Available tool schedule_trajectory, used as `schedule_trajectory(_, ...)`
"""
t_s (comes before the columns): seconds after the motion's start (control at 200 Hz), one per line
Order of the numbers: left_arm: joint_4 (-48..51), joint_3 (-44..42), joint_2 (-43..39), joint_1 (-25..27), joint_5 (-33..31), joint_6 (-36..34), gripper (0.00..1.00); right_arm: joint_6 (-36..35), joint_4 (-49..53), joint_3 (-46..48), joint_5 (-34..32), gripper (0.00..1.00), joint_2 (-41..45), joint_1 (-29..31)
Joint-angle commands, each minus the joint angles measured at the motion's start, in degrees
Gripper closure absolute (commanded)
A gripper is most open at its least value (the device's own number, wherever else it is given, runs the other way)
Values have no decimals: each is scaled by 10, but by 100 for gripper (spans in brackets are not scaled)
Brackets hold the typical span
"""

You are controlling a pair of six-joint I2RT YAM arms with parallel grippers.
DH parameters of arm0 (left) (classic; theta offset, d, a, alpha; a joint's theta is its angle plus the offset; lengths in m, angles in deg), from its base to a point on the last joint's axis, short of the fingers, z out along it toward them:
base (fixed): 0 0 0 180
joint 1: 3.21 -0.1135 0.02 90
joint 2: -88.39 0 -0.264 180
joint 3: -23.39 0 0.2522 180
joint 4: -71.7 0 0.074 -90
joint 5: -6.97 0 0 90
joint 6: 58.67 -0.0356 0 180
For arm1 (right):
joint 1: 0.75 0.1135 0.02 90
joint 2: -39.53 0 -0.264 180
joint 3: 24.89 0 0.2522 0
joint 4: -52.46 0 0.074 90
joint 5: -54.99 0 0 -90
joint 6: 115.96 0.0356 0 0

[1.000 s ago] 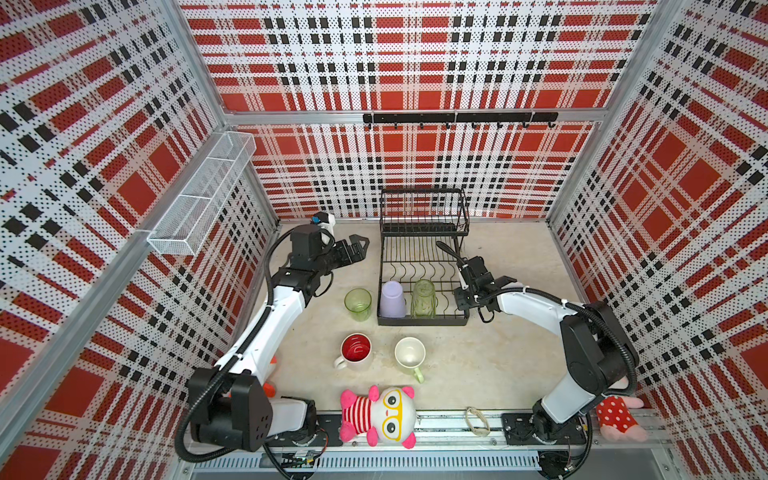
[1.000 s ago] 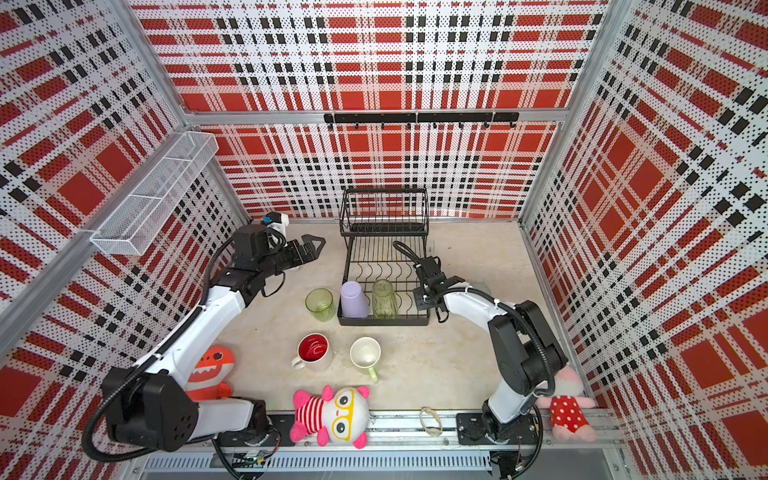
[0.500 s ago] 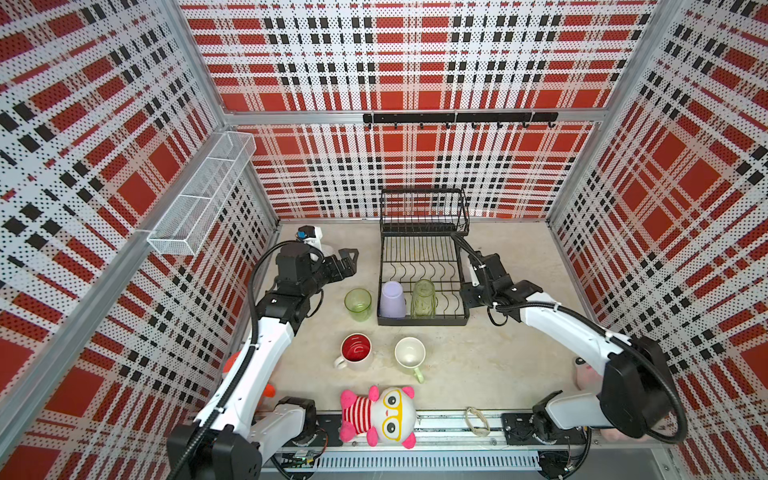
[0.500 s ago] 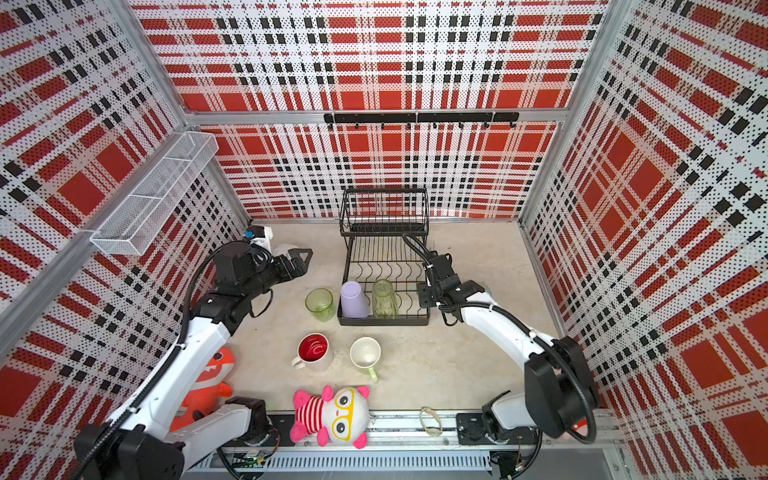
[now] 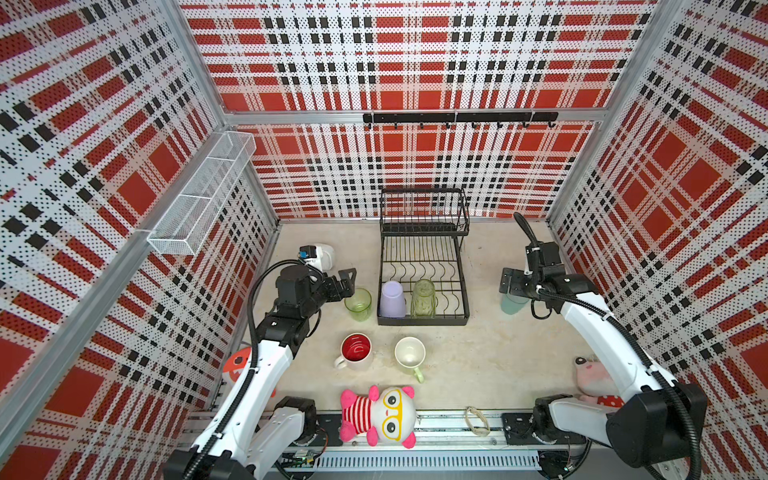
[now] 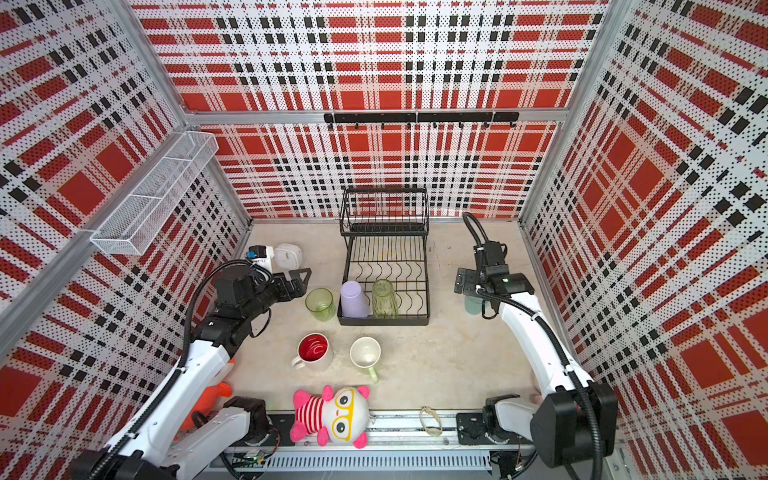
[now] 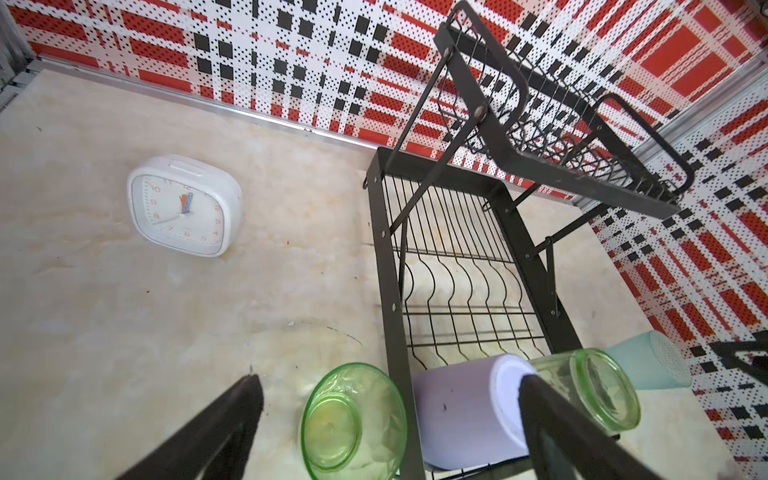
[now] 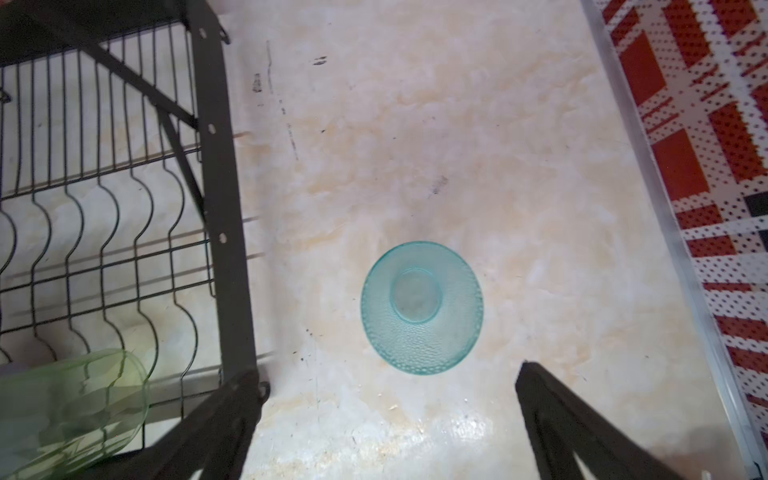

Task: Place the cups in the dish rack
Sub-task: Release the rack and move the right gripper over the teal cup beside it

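Note:
The black dish rack [image 5: 422,322] [image 6: 382,322] holds a lavender tumbler [image 5: 392,299] [image 7: 461,407] and a green ribbed tumbler [image 5: 423,298] [image 8: 70,407], both upside down on its lower tier. A second green tumbler [image 5: 358,303] [image 7: 353,419] stands on the table just left of the rack. My left gripper [image 5: 347,284] [image 7: 386,399] is open well above the table. A small teal cup [image 5: 512,303] [image 8: 422,307] stands right of the rack, and my right gripper [image 5: 512,286] [image 8: 390,386] hovers open above it. In front stand a red-lined white mug [image 5: 355,351] and a pale green mug [image 5: 410,354].
A white clock [image 5: 322,255] lies behind my left arm. A pink-and-white plush [image 5: 378,415] and a loose ring [image 5: 477,419] lie at the front edge. An orange toy [image 5: 237,365] and a pink plush [image 5: 594,378] lie by the arm bases. A mesh shelf [image 5: 203,199] hangs on the left wall.
My right gripper has opened wide and swung from the rack's right side out to above the teal cup. My left gripper has come a little forward toward the green tumbler on the table.

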Motion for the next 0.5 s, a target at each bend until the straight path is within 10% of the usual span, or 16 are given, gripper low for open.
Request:
schedule_trajectory(0.0, -40, -16, -17, -5, 18, -18, 2, -20, 31, -9, 15, 0, -20, -25)
schedule_trajectory(0.496, -47, -32, -13, -26, 35, -4, 2, -51, 42, -51, 53, 0, -155, -49)
